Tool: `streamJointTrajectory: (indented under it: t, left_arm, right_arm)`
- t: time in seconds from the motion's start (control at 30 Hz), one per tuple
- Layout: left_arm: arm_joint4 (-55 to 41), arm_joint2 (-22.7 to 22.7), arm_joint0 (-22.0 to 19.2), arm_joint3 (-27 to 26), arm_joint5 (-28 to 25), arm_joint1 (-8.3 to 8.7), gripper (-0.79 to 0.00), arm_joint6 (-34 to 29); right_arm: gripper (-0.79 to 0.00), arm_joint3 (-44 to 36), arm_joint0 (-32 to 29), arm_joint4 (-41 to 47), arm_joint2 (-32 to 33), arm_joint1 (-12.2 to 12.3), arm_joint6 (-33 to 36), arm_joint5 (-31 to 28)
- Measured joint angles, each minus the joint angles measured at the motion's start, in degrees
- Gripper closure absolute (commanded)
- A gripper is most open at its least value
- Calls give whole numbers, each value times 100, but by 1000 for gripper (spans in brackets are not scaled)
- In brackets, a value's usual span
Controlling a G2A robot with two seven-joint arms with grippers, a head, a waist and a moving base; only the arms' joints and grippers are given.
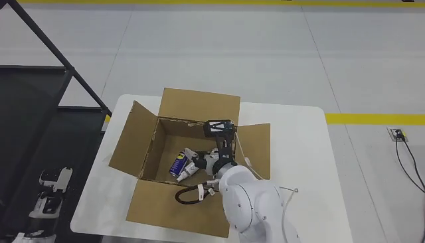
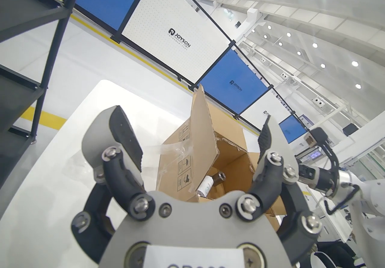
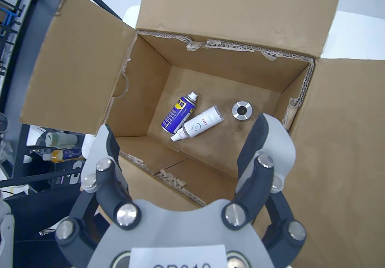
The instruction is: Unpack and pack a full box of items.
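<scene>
1. Okay, the cardboard box sits mid-frame in the top view on a smooth white table with rounded corners. All four flaps are folded out, and the corrugated edges are torn and ragged.
2. On the box floor, a blue spray can lies on its side with a white plastic spray bottle lying against it. A short shiny metal cylinder with a hole in its middle stands near the bottle, not touching it.
3. The right gripper hangs over the open box, its curved fingers with dark rubbery pads spread wide and holding nothing.
4. The left gripper faces the box from outside, beside the table. Its fingers are spread apart too, also empty. Crinkly clear tape clings to the flap ahead of it.
</scene>
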Motion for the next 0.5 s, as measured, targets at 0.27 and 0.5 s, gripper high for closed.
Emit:
streamJointTrajectory:
  t: [0.27, 0.5]
  left_arm:
    - [36, 28, -37, -52, 72, 1, -785, -35]
    - [579, 446, -450, -364, 206, 56, -785, -771]
  right_arm:
    - [-785, 12, -67, 185, 72, 4, -133, -45]
    - [-785, -981, -593, 2130, 1255, 87, -365, -386]
